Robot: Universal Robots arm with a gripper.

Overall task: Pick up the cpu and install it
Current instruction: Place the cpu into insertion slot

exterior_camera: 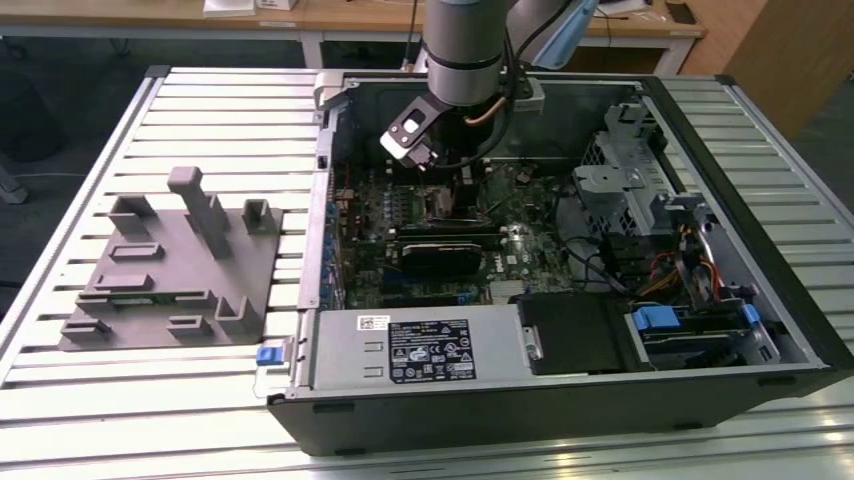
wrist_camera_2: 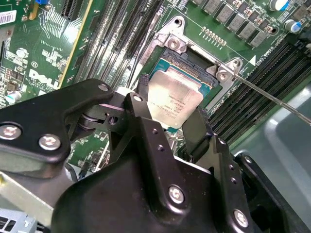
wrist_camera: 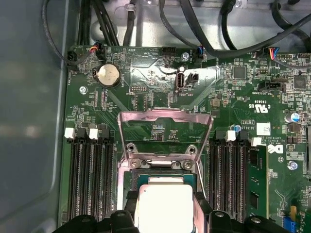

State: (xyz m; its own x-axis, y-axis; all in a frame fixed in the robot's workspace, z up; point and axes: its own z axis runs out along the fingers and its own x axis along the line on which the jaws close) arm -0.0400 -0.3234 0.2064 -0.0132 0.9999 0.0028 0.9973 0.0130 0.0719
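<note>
Inside the open computer case (exterior_camera: 534, 415), the gripper (wrist_camera_2: 171, 110) hangs low over the green motherboard (wrist_camera: 146, 73). Its two black fingers (wrist_camera_2: 197, 136) are closed only as far as the width of the cpu (wrist_camera_2: 176, 97). They press on two opposite edges of it, so the chip is clamped between them. The silvery top of the cpu faces up, and the chip is directly above the socket (wrist_camera_2: 194, 60), partly covering it. Whether its underside already touches the socket, I cannot tell. In the first wrist view the metal load plate (wrist_camera: 165, 115) of the socket stands swung open just beyond the chip, and rows of dark memory slots (wrist_camera: 90, 174) run on both sides of the socket. A round coin battery (wrist_camera: 108, 75) lies further along the board, near some black cables (wrist_camera: 99, 19).

In the exterior view the arm (exterior_camera: 467, 45) comes down from twelve o'clock into the case. The case lies on its side on a table (exterior_camera: 227, 110) of pale metal slats. At nine o'clock from the case, a grey plastic block (exterior_camera: 160, 290) with upright posts rests on the same table, well apart from the gripper. Beyond the table, at twelve o'clock, stand wooden desks (exterior_camera: 347, 15).
</note>
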